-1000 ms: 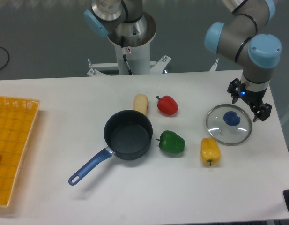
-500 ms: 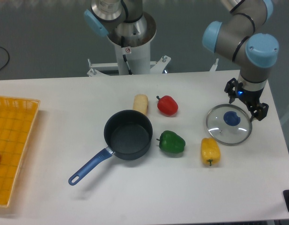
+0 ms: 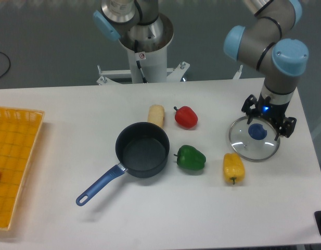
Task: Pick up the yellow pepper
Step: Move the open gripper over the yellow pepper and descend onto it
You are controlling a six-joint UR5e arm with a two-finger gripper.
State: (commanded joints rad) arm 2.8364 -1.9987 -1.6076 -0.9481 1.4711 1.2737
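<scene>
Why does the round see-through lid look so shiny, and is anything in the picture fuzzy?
In the camera view, the glass lid catches the room light, so pale streaks of glare run across it. The yellow pepper has a soft shiny patch too. The pot and peppers throw only faint shadows on the white table. Nothing looks badly fuzzy; the claw above the lid is dark and hard to read.

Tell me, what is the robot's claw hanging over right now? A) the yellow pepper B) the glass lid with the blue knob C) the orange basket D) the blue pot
B: the gripper hangs above the glass lid, its open fingers straddling the blue knob, while the yellow pepper lies untouched on the table below and left of the lid.
</scene>
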